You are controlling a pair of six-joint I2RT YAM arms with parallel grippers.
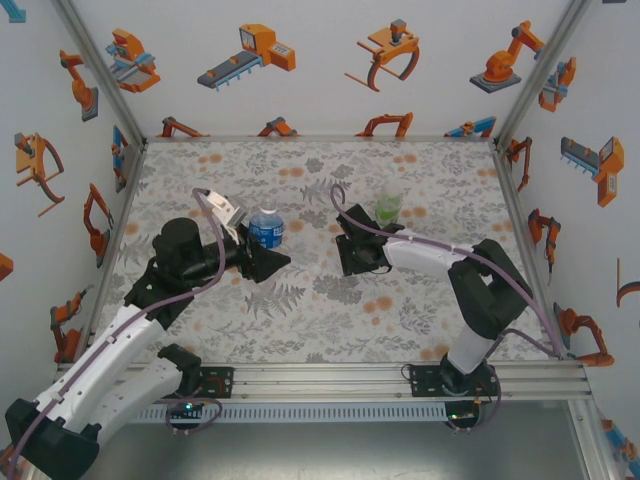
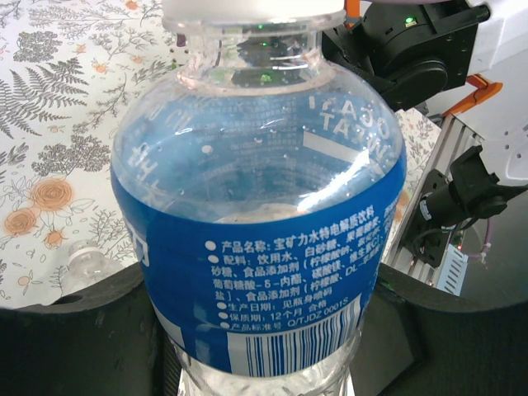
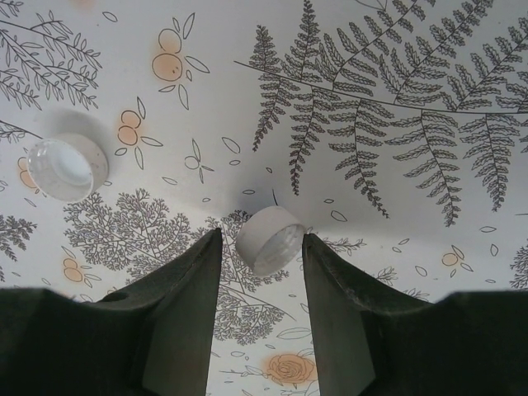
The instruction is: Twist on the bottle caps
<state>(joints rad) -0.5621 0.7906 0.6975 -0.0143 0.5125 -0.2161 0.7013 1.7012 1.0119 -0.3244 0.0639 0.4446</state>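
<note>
Left claw (image 1: 262,252) clamped on blue-label bottle (image 2: 264,247), upright, centre-left of tabletop (image 1: 300,320). Right claw (image 3: 262,241) narrowly parted astride a bottle cap (image 3: 270,239); grip not discernible. Second cap (image 3: 66,167) lies nearby, apart.

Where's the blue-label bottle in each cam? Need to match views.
Top external: blue-label bottle stands left of centre, mid-table.
Left wrist: centre, close up, printed label facing the camera.
Right wrist: aimed down at a white cap on the table.
Shared landmark: the fern-and-flower tablecloth, seen in all three views.
</note>
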